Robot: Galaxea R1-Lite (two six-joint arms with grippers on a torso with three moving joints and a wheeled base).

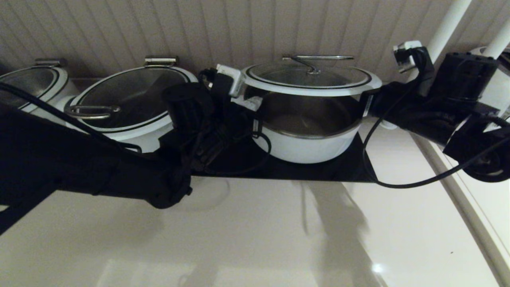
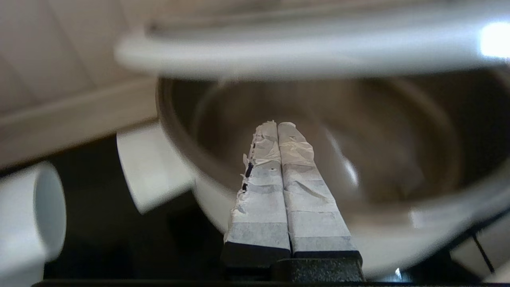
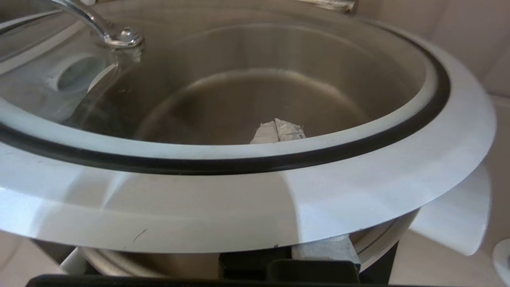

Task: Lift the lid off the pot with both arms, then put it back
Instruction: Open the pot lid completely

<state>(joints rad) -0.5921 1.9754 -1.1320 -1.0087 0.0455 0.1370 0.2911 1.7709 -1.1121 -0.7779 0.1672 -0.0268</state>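
Above the pot (image 1: 306, 139), the lid (image 1: 310, 77) raised on closed left claw (image 2: 277, 126) and closed right claw (image 3: 279, 131).

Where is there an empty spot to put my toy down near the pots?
The pale counter in front of the black mat is bare. It's crowded by the wall: the pot with its lid lifted between both grippers, left, right, and a neighbour pot beside it.

kitchen, pots (image 1: 131, 107) on counter (image 1: 255, 231)

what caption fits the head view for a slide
Both grippers, left and right, hold the lid raised above the pot.
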